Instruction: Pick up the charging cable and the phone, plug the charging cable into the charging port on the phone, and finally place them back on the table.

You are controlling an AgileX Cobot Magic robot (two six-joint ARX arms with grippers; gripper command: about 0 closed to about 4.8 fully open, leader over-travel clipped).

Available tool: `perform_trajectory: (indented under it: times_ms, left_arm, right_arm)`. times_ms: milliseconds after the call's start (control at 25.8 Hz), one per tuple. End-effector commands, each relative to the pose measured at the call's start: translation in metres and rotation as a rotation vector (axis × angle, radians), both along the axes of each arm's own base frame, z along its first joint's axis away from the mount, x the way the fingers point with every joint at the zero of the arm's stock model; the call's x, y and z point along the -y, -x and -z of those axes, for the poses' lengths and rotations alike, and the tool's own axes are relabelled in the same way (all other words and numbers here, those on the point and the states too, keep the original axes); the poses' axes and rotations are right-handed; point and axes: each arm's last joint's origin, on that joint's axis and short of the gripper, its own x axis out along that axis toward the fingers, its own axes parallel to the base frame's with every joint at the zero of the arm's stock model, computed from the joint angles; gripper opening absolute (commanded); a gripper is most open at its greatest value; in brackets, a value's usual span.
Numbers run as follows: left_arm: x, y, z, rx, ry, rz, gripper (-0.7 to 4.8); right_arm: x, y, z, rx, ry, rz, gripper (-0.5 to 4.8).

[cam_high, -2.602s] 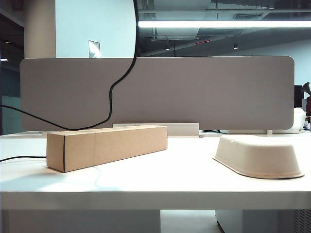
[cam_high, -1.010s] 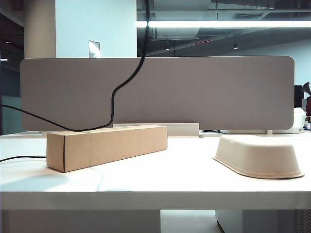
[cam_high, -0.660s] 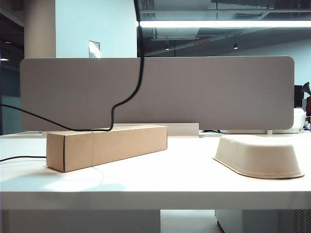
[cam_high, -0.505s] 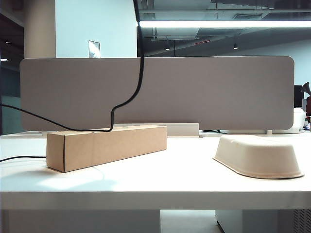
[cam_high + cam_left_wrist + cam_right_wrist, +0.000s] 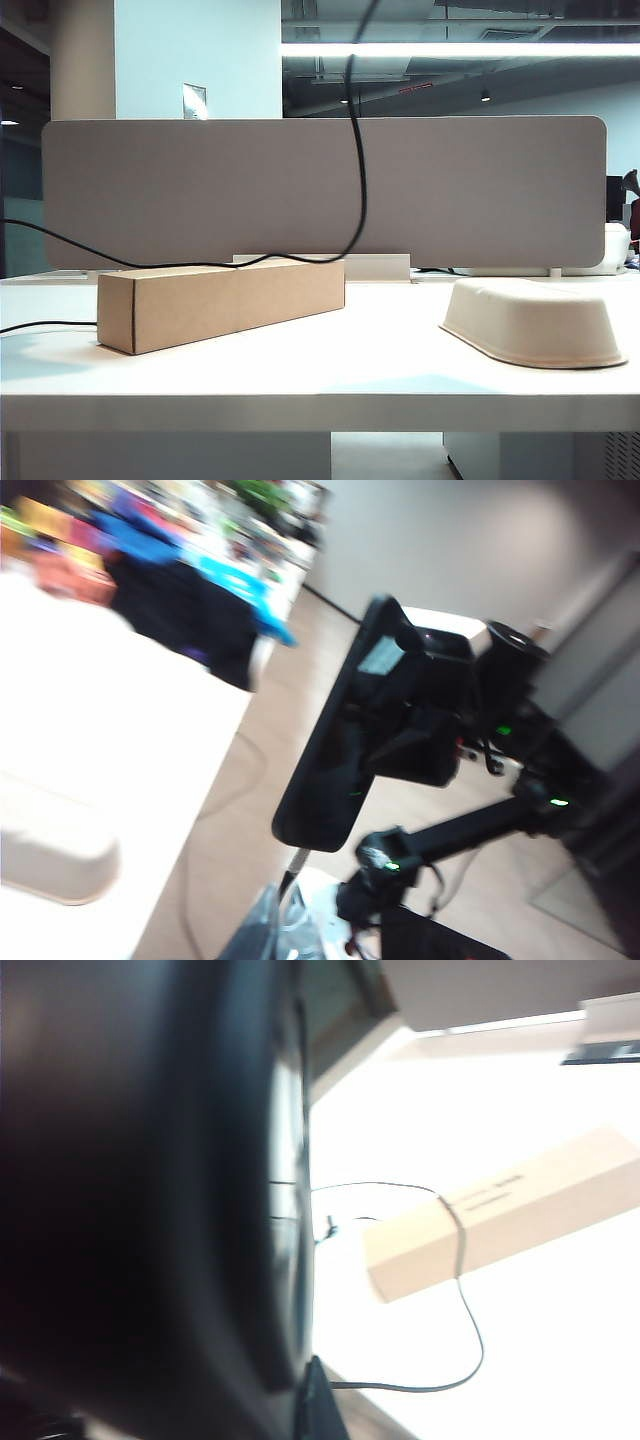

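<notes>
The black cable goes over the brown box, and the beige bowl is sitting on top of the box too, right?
Not quite. The black cable does drape over the brown box, but the beige bowl is not on the box. The exterior view shows it resting upside down on the white table, off to the right and apart from the box.

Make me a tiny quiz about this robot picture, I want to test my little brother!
1. True or false: the cardboard box lies on the table.
2. The right claw is up in the air, off the table. What does it hold? A bowl, B phone, C box.
3. Fill in: the left claw, just under the phone, is shut on ____.
Key: 1 true; 2 B; 3 nothing.
</notes>
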Motion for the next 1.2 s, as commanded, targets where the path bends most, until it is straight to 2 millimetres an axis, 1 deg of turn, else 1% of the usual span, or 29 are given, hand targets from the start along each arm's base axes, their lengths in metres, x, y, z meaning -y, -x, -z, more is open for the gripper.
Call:
perform_trajectory:
  times_ms: [39, 116, 155, 194, 233, 311, 427, 466, 505, 582, 699, 815, 1010, 1204]
  left_arm:
    - [-0.012, 0.015, -0.009, 0.044, -0.057, -0.149, -0.06]
    - [-0.018, 0.027, -0.011, 0.095, -0.117, -0.246, -0.06]
    - [-0.02, 0.034, -0.011, 0.128, -0.182, -0.318, -0.06]
    - [-0.021, 0.037, -0.01, 0.141, -0.217, -0.352, -0.06]
    - [-0.024, 0.044, -0.008, 0.17, -0.314, -0.441, -0.06]
    - [-0.027, 0.054, -0.008, 0.212, -0.431, -0.549, -0.06]
    - [-0.03, 0.066, -0.002, 0.251, -0.466, -0.598, -0.06]
    - [-0.031, 0.069, 0.003, 0.259, -0.498, -0.639, -0.06]
    - [-0.033, 0.076, 0.015, 0.278, -0.535, -0.703, -0.06]
    - [-0.035, 0.083, 0.029, 0.284, -0.542, -0.718, -0.06]
    - [-0.038, 0.097, 0.054, 0.306, -0.566, -0.774, -0.06]
    - [-0.039, 0.11, 0.071, 0.329, -0.561, -0.793, -0.06]
    - [-0.043, 0.135, 0.102, 0.371, -0.572, -0.866, -0.06]
    - [-0.045, 0.154, 0.12, 0.358, -0.535, -0.892, -0.06]
  right_arm:
    - [0.0, -0.007, -0.007, 0.112, 0.032, 0.065, -0.08]
    - [0.001, -0.009, -0.008, 0.128, 0.046, 0.12, -0.08]
    - [0.004, -0.01, -0.008, 0.16, 0.083, 0.177, -0.07]
    - [0.006, -0.011, -0.008, 0.169, 0.094, 0.192, -0.07]
    - [0.009, -0.013, -0.008, 0.169, 0.098, 0.217, -0.07]
    - [0.015, -0.016, -0.006, 0.163, 0.127, 0.272, -0.07]
    - [0.028, -0.022, 0.002, 0.128, 0.173, 0.364, -0.07]
    - [0.03, -0.023, 0.006, 0.119, 0.179, 0.377, -0.07]
    - [0.031, -0.027, 0.019, 0.096, 0.215, 0.395, -0.06]
    - [0.029, -0.029, 0.032, 0.064, 0.233, 0.383, -0.06]
    - [0.03, -0.026, 0.054, 0.024, 0.247, 0.381, -0.06]
    - [0.032, -0.02, 0.064, 0.023, 0.251, 0.4, -0.07]
    - [0.038, 0.001, 0.084, 0.04, 0.218, 0.43, -0.07]
    - [0.041, 0.016, 0.096, 0.053, 0.184, 0.45, -0.07]
